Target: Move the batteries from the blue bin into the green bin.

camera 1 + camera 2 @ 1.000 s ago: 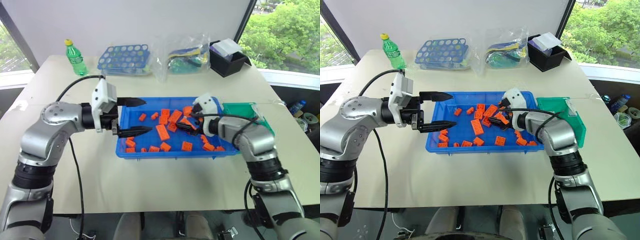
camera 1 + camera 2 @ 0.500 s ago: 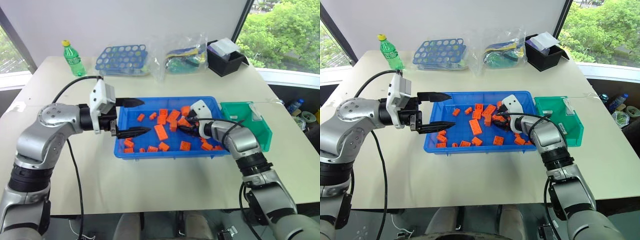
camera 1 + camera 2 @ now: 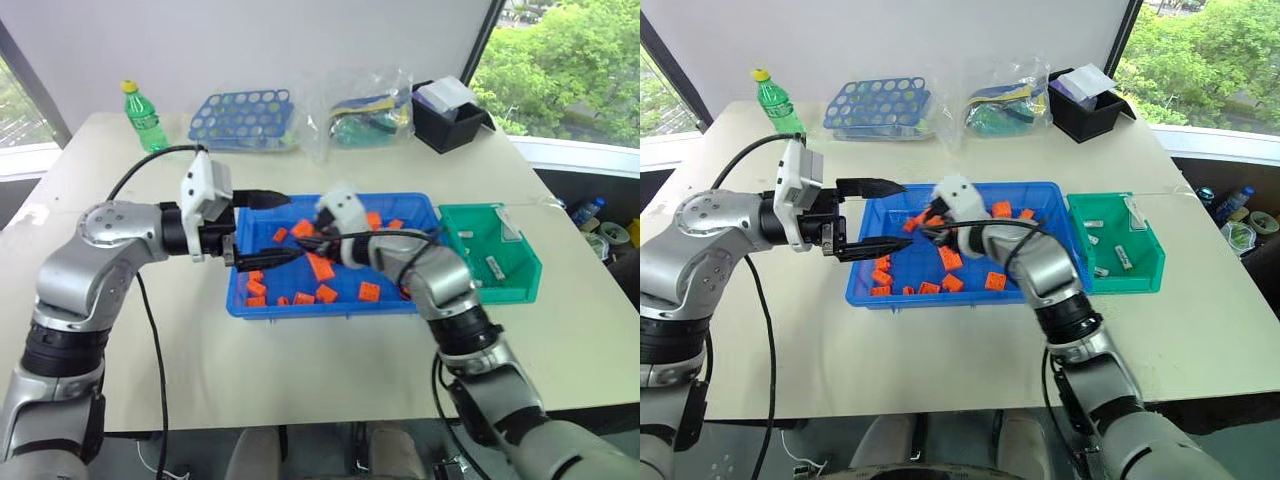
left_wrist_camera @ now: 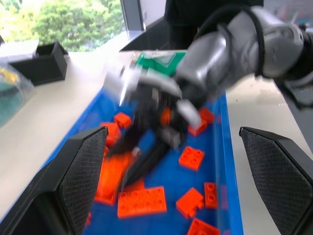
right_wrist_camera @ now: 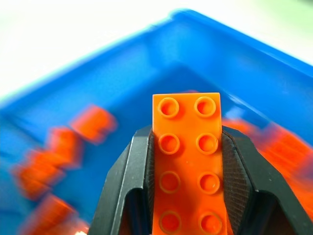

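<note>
The shallow blue bin [image 3: 868, 287] sits mid-table, strewn with orange bricks [image 3: 951, 258]. The green bin [image 3: 1145, 281] stands just beside its right end, holding several small grey batteries [image 3: 1121, 254].

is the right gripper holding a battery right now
No: in the right wrist view the right gripper is closed on an orange brick with eight studs, above the blue bin.

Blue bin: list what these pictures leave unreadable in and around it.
- Batteries left in the blue bin: head views, none can be picked out among the orange bricks; too small, and the right arm covers part of the floor.
- Right pincer: left wrist view, blurred.
- Bin floor behind the held brick: right wrist view, blurred.
</note>
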`<action>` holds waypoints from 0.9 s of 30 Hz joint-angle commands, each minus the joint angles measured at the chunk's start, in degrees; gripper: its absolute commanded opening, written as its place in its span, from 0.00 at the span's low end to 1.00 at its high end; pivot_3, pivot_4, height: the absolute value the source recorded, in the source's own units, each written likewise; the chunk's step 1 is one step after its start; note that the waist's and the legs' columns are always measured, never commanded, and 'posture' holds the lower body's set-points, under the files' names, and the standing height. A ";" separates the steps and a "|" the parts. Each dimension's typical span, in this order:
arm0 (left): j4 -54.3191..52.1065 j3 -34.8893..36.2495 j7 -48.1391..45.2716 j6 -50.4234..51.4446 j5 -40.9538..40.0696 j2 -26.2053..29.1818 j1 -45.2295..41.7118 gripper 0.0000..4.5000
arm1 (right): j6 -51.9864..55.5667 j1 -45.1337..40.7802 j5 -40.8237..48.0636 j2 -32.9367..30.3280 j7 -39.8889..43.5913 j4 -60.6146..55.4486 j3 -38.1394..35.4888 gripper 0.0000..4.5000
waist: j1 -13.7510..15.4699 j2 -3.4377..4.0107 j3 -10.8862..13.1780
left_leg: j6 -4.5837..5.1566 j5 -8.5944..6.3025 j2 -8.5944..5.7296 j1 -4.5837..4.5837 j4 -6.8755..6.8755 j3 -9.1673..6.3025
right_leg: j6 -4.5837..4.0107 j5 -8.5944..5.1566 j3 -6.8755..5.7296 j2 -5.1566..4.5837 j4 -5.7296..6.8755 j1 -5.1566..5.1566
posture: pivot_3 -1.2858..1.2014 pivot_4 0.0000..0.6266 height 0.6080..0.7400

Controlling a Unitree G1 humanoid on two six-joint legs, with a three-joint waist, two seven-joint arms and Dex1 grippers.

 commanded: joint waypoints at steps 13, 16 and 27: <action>-0.55 1.11 -0.78 -1.65 0.41 0.36 0.05 1.00 | 14.50 6.60 2.26 -5.94 -6.25 -15.35 -13.07 0.82 | 0.02 -0.05 -0.02 | 0.00 0.00 0.00 0.00 -0.08 -0.01 | 0.01 -0.01 0.00 0.00 0.04 0.11 | 0.52 0.24 0.87; -0.77 1.07 -0.52 -1.59 0.31 0.19 0.16 1.00 | 14.24 9.31 1.34 -6.43 -7.98 -15.16 -13.89 0.82 | -0.03 -0.01 0.00 | 0.00 0.00 0.02 0.00 -0.08 0.03 | 0.11 -0.08 0.00 0.00 0.00 0.06 | 0.52 0.24 0.87; 0.14 0.88 -1.20 -1.47 0.54 0.66 -1.82 1.00 | 0.36 8.17 -2.06 -4.54 -9.76 3.52 -12.90 0.82 | -0.25 -0.02 -0.01 | 0.00 0.00 0.02 0.01 -0.08 0.05 | 0.11 -0.08 0.00 0.00 -0.05 -0.05 | 0.52 0.24 0.87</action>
